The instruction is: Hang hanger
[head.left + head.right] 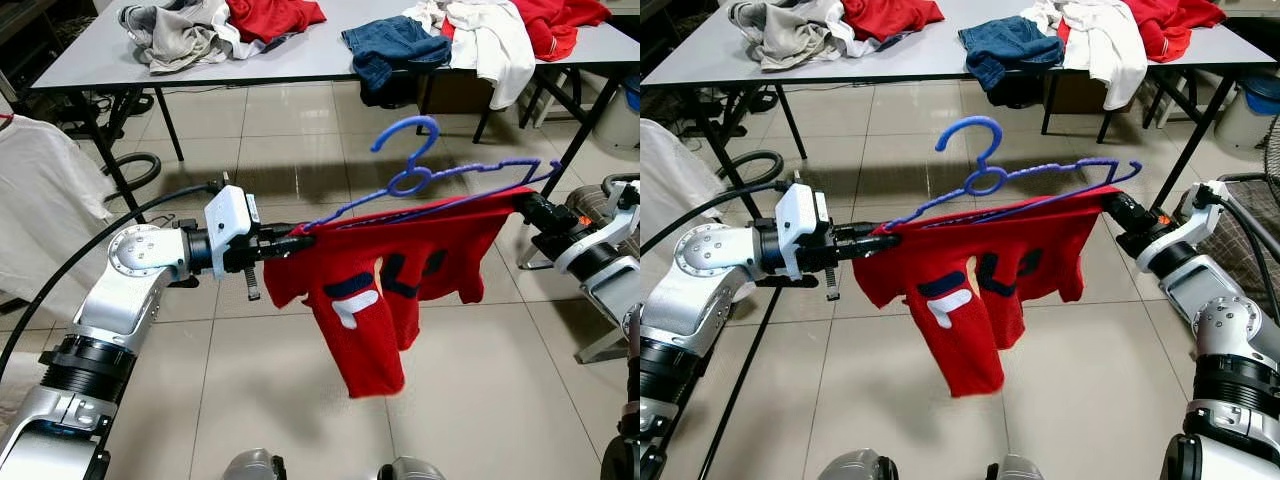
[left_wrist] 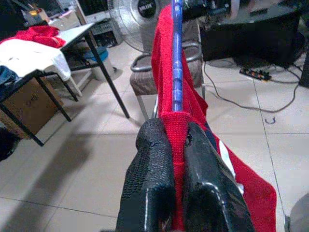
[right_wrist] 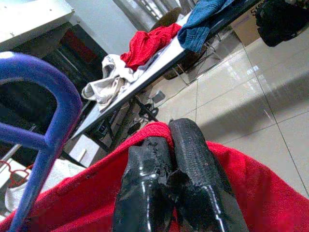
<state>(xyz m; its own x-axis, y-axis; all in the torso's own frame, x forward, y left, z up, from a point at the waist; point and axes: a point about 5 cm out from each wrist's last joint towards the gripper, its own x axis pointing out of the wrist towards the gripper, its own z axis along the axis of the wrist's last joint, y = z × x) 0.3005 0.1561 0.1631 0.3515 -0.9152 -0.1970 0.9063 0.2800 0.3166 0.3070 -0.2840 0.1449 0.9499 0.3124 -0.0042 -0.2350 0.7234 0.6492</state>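
Between the 2 grippers, above the floor, hanger [image 1: 440, 185] with red shirt [image 1: 400, 280] spans crosswise, hook up. Left gripper [image 1: 292, 243] clenched on 1 shirt shoulder, right gripper [image 1: 528, 207] clenched on the other; neither arm nearer.

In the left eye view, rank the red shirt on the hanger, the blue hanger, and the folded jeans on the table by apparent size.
1. Red shirt
2. Blue hanger, wide but thin
3. Jeans, though they lie farther from the camera, so true size is unsure.
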